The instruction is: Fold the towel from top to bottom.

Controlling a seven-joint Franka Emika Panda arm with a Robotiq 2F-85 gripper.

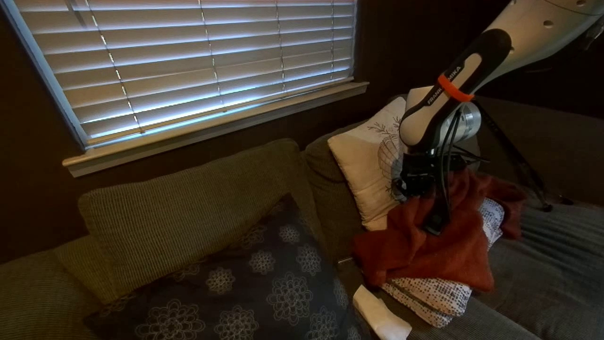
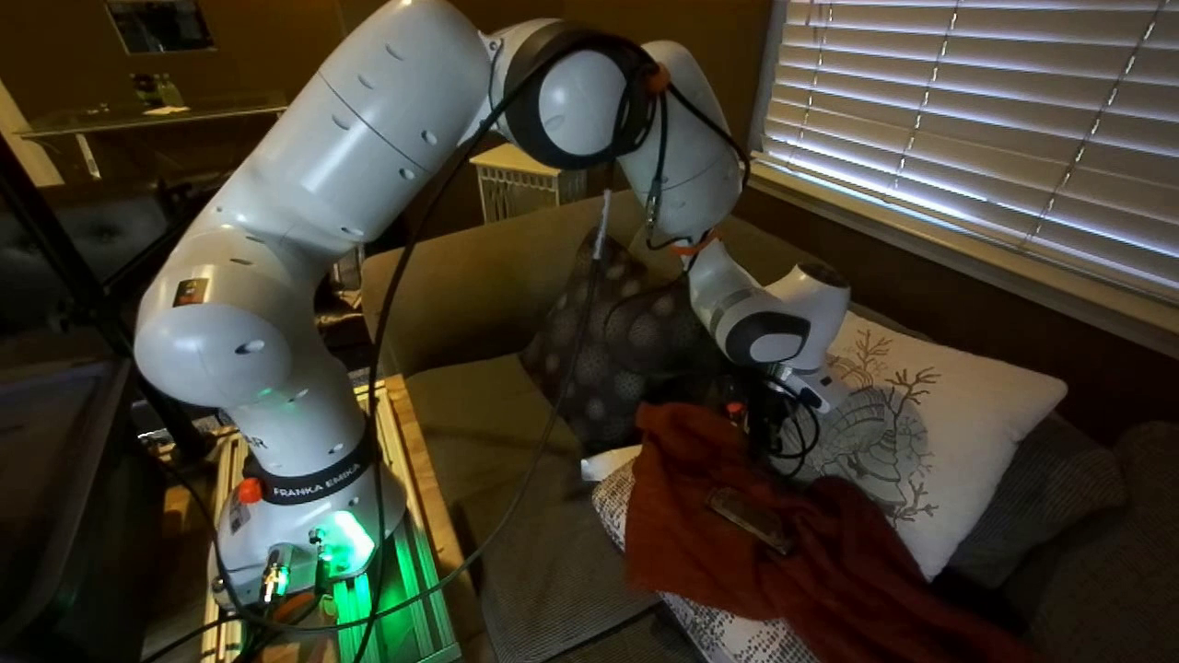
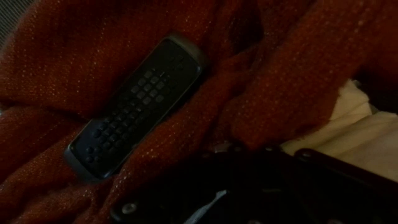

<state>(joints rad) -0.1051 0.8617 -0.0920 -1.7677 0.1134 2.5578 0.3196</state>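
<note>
The rust-red towel (image 1: 439, 257) lies rumpled over a white speckled cloth on the sofa; it also shows in an exterior view (image 2: 682, 506) and fills much of the wrist view (image 3: 62, 68). A dark remote control (image 3: 133, 109) lies on the towel, also visible in an exterior view (image 2: 751, 517). My gripper (image 1: 411, 189) is low at the towel's pillow side, also in an exterior view (image 2: 764, 437). In the wrist view the gripper (image 3: 253, 150) is very dark. Towel cloth runs up to its fingertips, and they pinch it.
The white leaf-print pillow (image 2: 976, 405) stands right beside the gripper, against the backrest. The white speckled cloth (image 1: 434, 293) sticks out under the towel. A dark flower-print pillow (image 1: 264, 283) and a white folded item (image 1: 380, 314) lie nearby. A window sill (image 1: 217, 123) runs behind.
</note>
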